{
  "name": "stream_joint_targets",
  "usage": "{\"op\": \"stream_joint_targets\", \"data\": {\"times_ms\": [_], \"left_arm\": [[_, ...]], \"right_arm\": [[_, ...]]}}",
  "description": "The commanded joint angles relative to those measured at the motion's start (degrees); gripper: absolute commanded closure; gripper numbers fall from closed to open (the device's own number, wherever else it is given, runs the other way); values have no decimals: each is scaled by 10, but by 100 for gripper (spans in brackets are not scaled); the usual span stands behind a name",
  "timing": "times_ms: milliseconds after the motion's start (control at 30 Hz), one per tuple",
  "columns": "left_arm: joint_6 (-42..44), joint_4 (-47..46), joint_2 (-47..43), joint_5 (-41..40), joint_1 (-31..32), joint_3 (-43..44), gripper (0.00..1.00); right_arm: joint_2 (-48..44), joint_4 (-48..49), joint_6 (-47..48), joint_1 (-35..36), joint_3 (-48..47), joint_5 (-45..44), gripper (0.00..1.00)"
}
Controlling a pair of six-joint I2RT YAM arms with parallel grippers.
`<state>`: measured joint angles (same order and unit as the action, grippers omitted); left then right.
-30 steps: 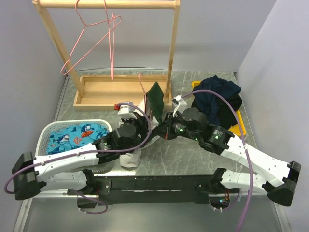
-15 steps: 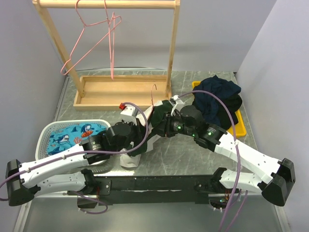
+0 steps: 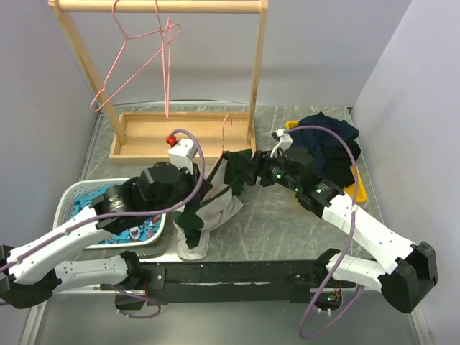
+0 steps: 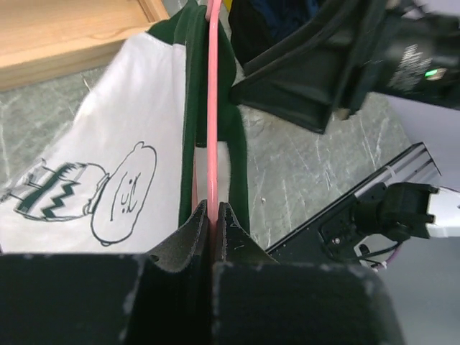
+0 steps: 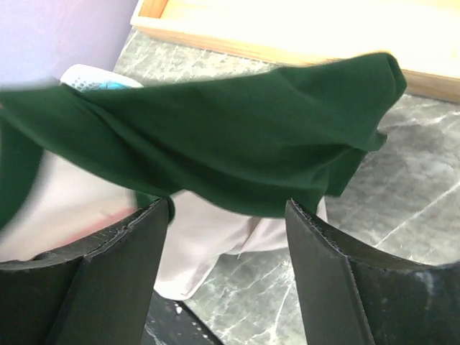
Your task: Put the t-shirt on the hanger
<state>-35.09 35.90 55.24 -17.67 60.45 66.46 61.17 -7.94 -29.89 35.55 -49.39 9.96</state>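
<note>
Left gripper: 6 o'clock, fingers pinching thin pink wire hanger.
Dark green and pale grey-white t-shirt: table centre, hanger wire along its green fold.
Right gripper: 2 o'clock of shirt, fingers spread, green cloth across the gap.

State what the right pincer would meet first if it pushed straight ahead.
The dark green fold of the green-and-white fabric t-shirt, just beyond the open right pincer; depth unclear.

grey table bears wooden rack, white basket, perhaps a yellow tray.
</note>
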Motion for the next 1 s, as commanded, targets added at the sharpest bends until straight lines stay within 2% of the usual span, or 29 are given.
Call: {"op": "stream_joint_targets", "data": {"times_ms": [0, 200, 300, 367, 400, 467, 500, 600, 667, 800, 900, 967], "left_arm": [[29, 45, 0, 18, -3, 86, 99], [44, 80, 6, 15, -6, 138, 99], [49, 92, 7, 19, -7, 155, 99], [49, 97, 6, 20, -7, 164, 99], [51, 99, 5, 20, -7, 167, 99], [56, 106, 4, 17, -7, 175, 99], [58, 111, 3, 18, -7, 177, 99], [63, 116, -2, 23, -7, 172, 99], [63, 117, -8, 31, -7, 161, 99], [61, 98, -26, 56, -7, 138, 99], [63, 90, -32, 75, -7, 140, 99], [69, 80, -38, 86, -7, 141, 99]], "right_arm": [[16, 70, 53, -1, 13, 55, 26], [32, 135, 60, 2, 47, 75, 23], [46, 148, 52, 3, 52, 61, 27], [56, 151, 46, 3, 43, 56, 38], [59, 147, 47, 3, 31, 42, 54], [52, 106, 55, 4, 11, 11, 70], [47, 90, 62, 4, -8, -2, 84], [24, -15, 88, -3, -82, -117, 100], [19, -88, 104, -29, -127, -171, 100], [45, -151, 122, -86, -244, -168, 100], [90, -174, 134, -99, -297, -141, 100], [112, -170, 134, -99, -309, -68, 100]]}}
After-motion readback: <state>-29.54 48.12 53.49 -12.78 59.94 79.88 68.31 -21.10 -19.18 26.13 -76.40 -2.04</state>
